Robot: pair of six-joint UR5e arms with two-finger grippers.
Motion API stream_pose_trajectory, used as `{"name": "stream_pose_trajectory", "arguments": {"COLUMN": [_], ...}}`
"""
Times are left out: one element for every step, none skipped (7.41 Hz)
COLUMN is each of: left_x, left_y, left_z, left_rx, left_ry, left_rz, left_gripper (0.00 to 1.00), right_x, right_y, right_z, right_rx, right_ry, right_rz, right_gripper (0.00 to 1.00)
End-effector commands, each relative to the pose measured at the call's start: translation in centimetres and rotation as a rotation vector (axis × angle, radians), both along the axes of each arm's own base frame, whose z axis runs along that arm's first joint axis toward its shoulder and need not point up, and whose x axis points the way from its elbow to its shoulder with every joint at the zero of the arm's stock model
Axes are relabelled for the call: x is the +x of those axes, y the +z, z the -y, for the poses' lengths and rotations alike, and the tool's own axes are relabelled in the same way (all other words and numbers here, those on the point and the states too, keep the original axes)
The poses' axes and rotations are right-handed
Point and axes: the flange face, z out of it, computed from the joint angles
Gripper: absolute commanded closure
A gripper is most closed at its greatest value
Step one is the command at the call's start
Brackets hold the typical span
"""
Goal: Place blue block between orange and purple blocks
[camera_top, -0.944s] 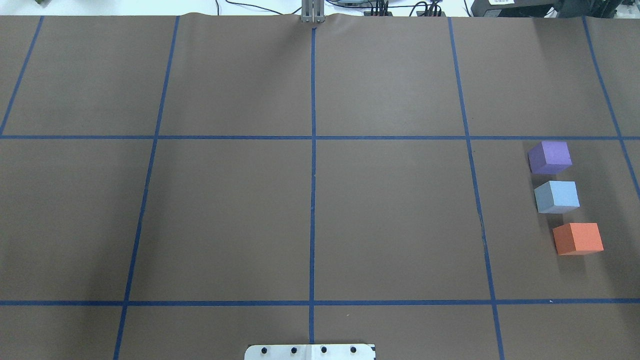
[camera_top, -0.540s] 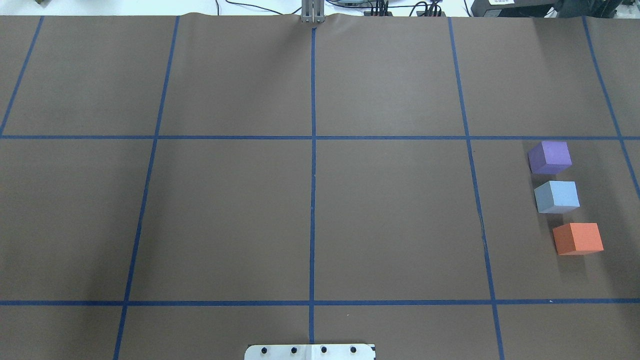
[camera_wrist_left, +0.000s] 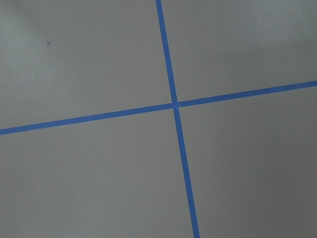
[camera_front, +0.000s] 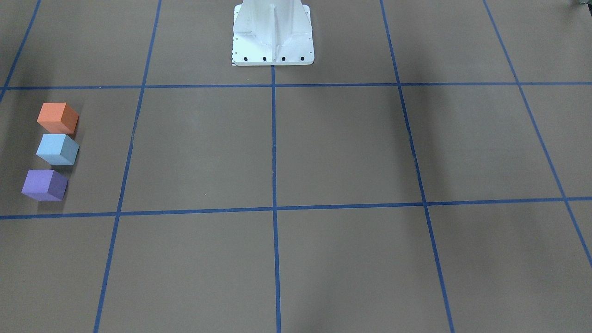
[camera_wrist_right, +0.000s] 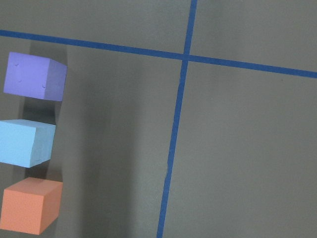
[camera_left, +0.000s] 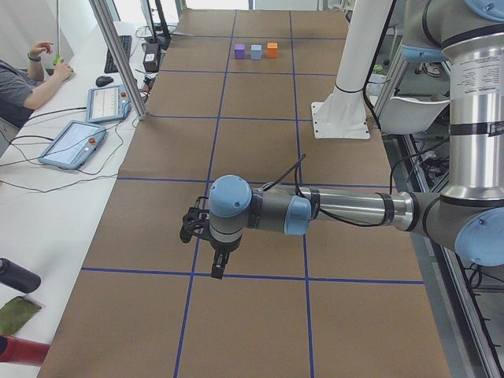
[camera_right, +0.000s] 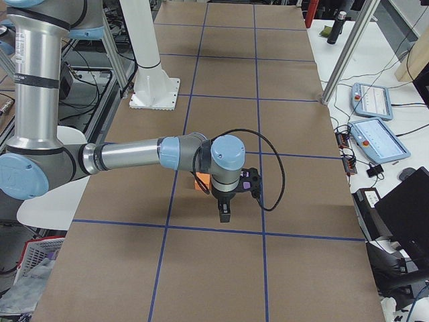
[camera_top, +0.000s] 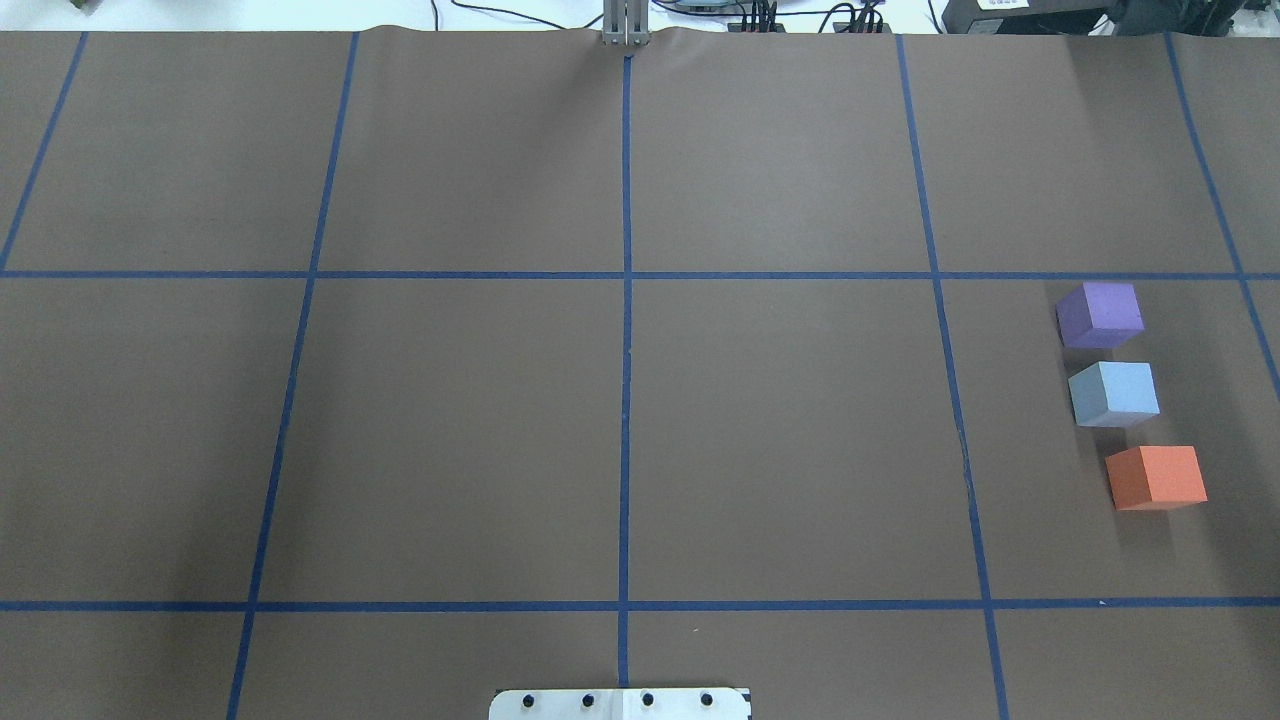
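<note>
The blue block (camera_top: 1114,393) sits on the brown table between the purple block (camera_top: 1100,314), which is farther from the robot, and the orange block (camera_top: 1157,477), which is nearer. The three stand in a slightly slanted row at the table's right side, apart from each other. The right wrist view shows the purple block (camera_wrist_right: 34,76), the blue block (camera_wrist_right: 26,142) and the orange block (camera_wrist_right: 30,205) at its left edge. My right gripper (camera_right: 224,213) hangs above the table beside them. My left gripper (camera_left: 216,268) hangs over the far left of the table. I cannot tell whether either is open or shut.
The robot's white base plate (camera_top: 620,703) is at the near middle edge. Blue tape lines (camera_top: 626,300) divide the table into squares. An operator (camera_left: 27,79) and tablets (camera_left: 72,143) are on a side table beyond the far edge.
</note>
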Motion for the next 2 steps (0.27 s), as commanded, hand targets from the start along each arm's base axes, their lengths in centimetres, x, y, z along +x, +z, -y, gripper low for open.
{"name": "stream_pose_trajectory", "arguments": {"left_x": [0.01,0.00], "left_y": [-0.01,-0.05], "left_z": [0.01,0.07], "left_rx": [0.001,0.001], "left_ry": [0.000,0.000], "left_rz": [0.000,0.002], "left_gripper": [0.00,0.00], "right_x": [0.00,0.00], "right_y": [0.00,0.00], "right_z": [0.00,0.00], "right_rx": [0.000,0.000], "right_ry": [0.000,0.000], "right_rz": [0.000,0.000], "right_gripper": [0.00,0.00]}}
